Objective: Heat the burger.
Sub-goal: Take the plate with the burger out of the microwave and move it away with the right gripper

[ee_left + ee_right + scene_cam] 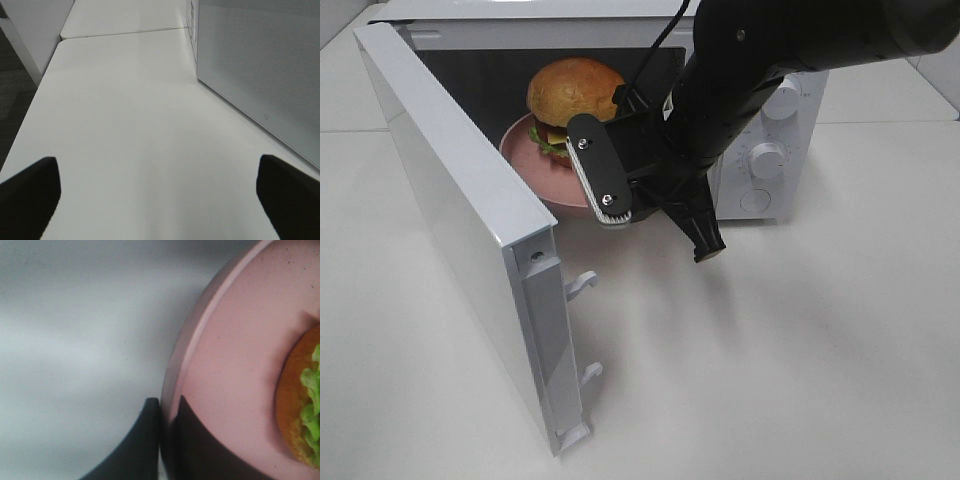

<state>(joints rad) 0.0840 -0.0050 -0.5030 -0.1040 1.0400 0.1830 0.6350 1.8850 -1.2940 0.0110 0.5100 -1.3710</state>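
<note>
Microwave (760, 130) sits at the far edge of the white table (770, 350), door (460, 230) swung wide open toward the near left. Burger (575, 95) sits on a pink plate (535, 170) at the mouth of the microwave cavity, plate partly inside. In the right wrist view the burger (302, 410) shows only as a brown bun edge with green lettuce, on the plate (235, 355) away from the rim.

Right gripper (615, 212) is at the plate's front rim, jaws pressed together on the rim; right wrist view shows one finger (137, 445) outside the rim and the other on the plate's top face, gripper (167, 440) clamped on it.

Left gripper (160, 192) hangs over bare table beside the door's outer face (260, 65), fingers (30, 190) spread wide apart, holding nothing.
</note>
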